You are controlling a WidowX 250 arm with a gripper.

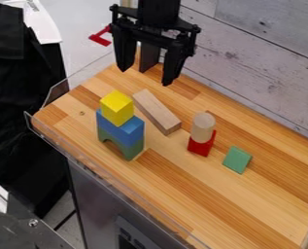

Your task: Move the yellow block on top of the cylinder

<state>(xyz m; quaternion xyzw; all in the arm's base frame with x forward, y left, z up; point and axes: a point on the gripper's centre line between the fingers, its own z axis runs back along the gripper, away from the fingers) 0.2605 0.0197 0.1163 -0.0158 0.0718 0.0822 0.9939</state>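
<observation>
Camera view: a black robot hand hangs above the far end of a wooden surface, its fingers spread and gripping nothing, leaving room to take a block between them. The yellow block sits atop a stack — on a blue block borne by a green arch — where its raised perch should make its sides easy to reach. The pale cylinder, its intended destination, stands upright on a red block, its round top bare to receive the load. That narrow footing likely calls for a centered, gentle set-down — a nudge could topple it.
</observation>
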